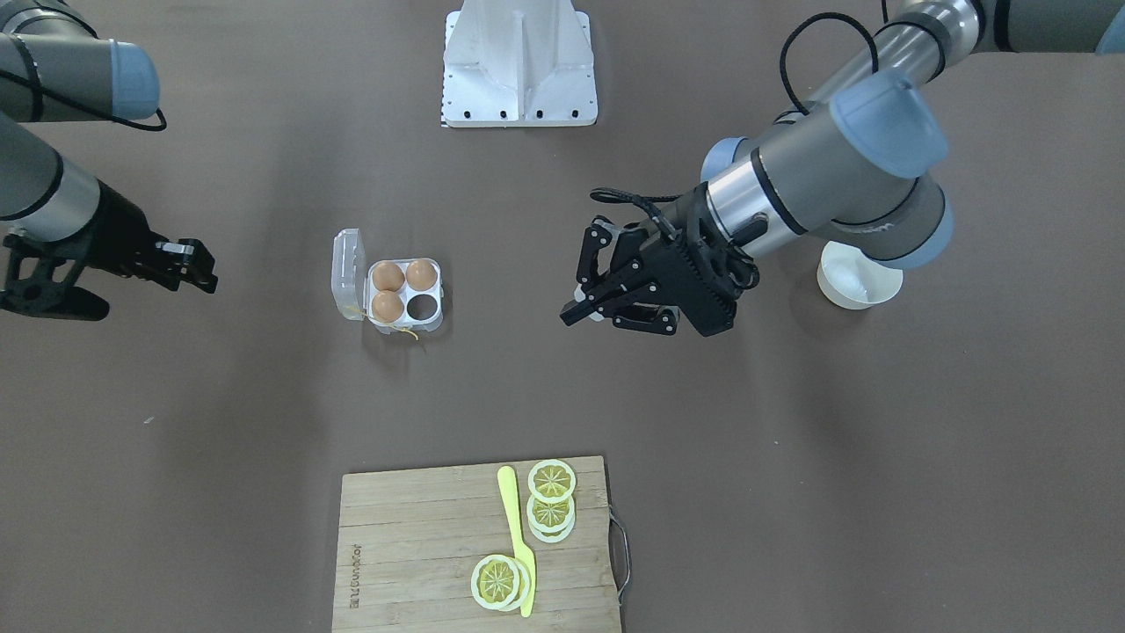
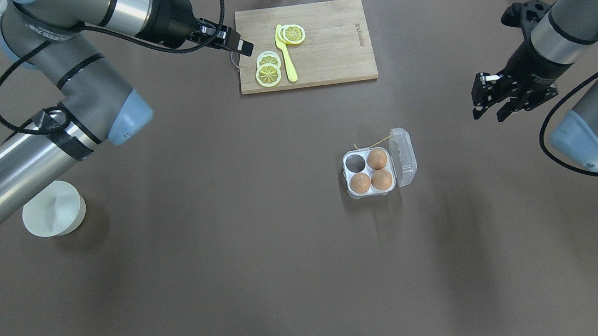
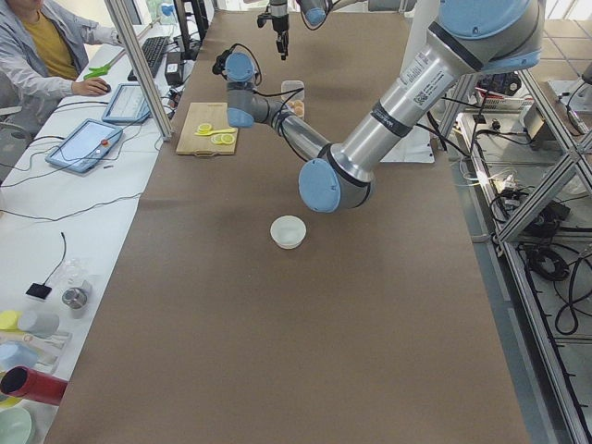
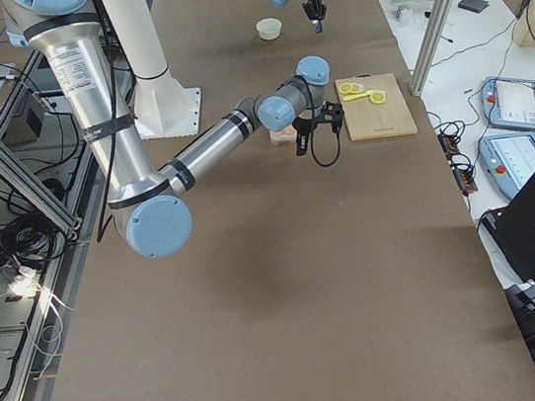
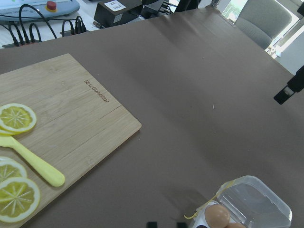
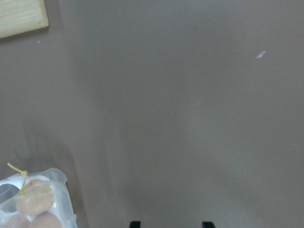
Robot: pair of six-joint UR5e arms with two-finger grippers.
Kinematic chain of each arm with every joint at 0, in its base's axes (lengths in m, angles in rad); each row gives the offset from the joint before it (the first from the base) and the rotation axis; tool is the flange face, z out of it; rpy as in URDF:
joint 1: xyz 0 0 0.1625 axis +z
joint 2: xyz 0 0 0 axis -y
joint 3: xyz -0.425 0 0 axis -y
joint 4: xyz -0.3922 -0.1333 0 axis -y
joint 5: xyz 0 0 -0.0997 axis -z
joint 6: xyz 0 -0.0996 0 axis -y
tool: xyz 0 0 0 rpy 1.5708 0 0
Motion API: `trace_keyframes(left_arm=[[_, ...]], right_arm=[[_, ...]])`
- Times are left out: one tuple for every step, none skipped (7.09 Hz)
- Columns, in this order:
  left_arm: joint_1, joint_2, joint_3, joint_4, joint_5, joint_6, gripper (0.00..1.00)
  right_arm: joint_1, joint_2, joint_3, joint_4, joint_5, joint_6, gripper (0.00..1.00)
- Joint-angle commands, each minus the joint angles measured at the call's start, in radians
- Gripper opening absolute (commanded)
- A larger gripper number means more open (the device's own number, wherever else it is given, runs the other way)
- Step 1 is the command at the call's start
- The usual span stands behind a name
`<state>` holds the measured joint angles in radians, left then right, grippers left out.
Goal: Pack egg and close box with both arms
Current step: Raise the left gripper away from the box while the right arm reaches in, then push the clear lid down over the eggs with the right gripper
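My left gripper [image 1: 580,294] hangs shut and right gripper [image 2: 488,114] half open, both empty, flanking the egg carton [image 2: 356,163], which holds three eggs [image 2: 377,159].

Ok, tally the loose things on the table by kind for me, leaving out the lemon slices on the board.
brown eggs: 3, all in the carton
clear egg carton: 1, lid open
white bowl: 1
wooden cutting board: 1
yellow knife: 1
Total: 7
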<state>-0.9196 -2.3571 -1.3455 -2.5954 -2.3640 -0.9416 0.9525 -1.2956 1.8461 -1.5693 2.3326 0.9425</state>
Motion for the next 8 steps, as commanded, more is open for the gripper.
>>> trace_keyframes(left_arm=[[-0.018,0.001,-0.001,0.001,-0.024,-0.020,0.00],[-0.018,0.001,-0.003,0.000,-0.024,-0.020,0.00],[-0.018,0.001,-0.009,0.000,-0.026,-0.020,0.00],[-0.019,0.002,-0.009,0.000,-0.026,-0.019,0.00],[-0.018,0.004,-0.017,-0.002,-0.026,-0.019,0.00],[-0.019,0.010,-0.024,-0.002,-0.026,-0.019,0.00],[-0.019,0.018,-0.032,-0.005,-0.026,-0.017,0.00],[-0.028,0.019,-0.032,-0.006,-0.032,-0.017,0.00]], right_arm=[[-0.090,0.036,0.010,0.000,-0.036,0.053,0.51],[-0.110,0.039,0.010,0.000,-0.041,0.056,0.44],[-0.126,0.047,0.010,0.000,-0.042,0.077,0.22],[-0.139,0.067,0.007,0.000,-0.061,0.113,0.00],[-0.141,0.068,0.007,0.000,-0.067,0.113,0.00],[-0.144,0.079,0.008,0.000,-0.067,0.113,0.00],[-0.147,0.082,0.007,0.000,-0.067,0.114,0.00],[-0.152,0.097,0.001,0.000,-0.068,0.121,0.00]])
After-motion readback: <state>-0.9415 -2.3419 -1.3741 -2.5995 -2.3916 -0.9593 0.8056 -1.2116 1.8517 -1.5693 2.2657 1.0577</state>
